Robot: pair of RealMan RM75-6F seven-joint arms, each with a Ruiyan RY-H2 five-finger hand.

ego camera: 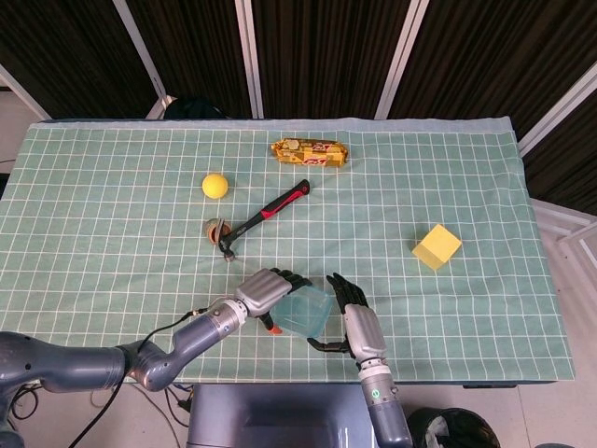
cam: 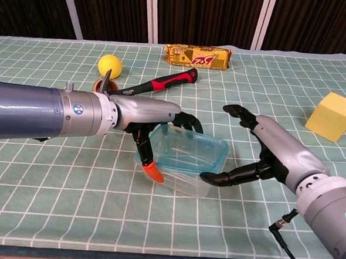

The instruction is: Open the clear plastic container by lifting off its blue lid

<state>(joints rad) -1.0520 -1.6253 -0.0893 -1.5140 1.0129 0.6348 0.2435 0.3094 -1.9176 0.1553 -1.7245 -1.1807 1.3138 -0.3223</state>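
The clear plastic container with its blue lid sits near the table's front edge. My left hand grips its left end, with fingers curled over the lid's rim and an orange-tipped thumb against the near side. My right hand hangs at the container's right end, spread wide and holding nothing. Its thumb reaches in low by the front right corner, and its fingers arch above the table behind the lid. In the head view both the left hand and the right hand flank the container.
A red-and-black hammer lies behind the container, with a small brown round object at its head. A yellow ball is at the back left, a gold snack pack at the back, and a yellow block on the right.
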